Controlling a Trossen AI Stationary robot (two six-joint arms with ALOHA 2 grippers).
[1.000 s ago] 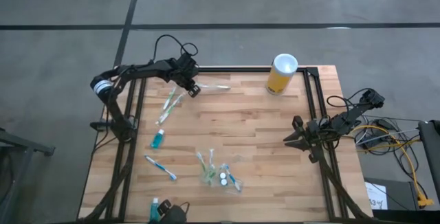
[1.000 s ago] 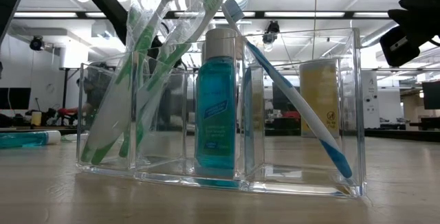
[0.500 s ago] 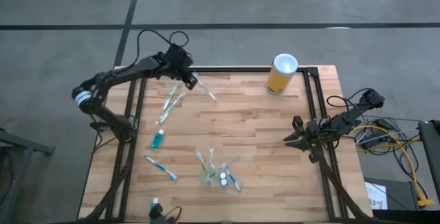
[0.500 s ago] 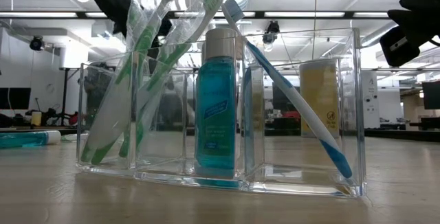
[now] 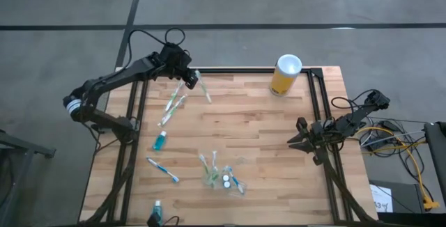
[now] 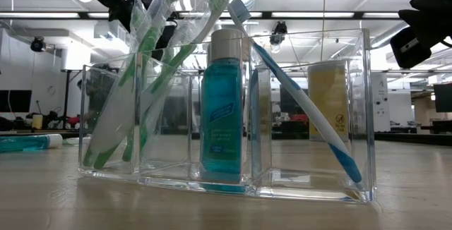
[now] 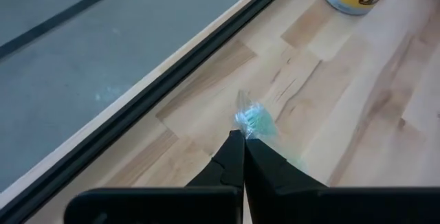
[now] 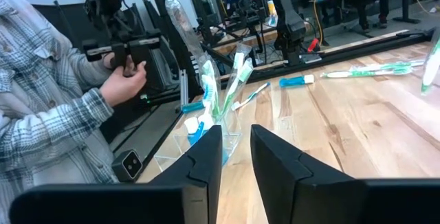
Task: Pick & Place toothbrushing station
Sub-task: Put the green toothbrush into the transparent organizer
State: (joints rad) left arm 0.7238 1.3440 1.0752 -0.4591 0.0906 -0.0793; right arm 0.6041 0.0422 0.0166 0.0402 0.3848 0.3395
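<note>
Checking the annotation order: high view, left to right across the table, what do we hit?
Teal tube → left gripper holding wrapped toothbrush → clear organizer → yellow cylinder → right gripper

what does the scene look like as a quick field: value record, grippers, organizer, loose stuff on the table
left gripper: shut on a wrapped green toothbrush, lifted at the table's far left
right gripper: at the table's right edge, holding nothing
clear organizer: green toothbrushes, a teal bottle and a blue toothbrush inside
loose on table: two green toothbrushes, teal tube, blue toothbrush
yellow cylinder: upright, far right
</note>
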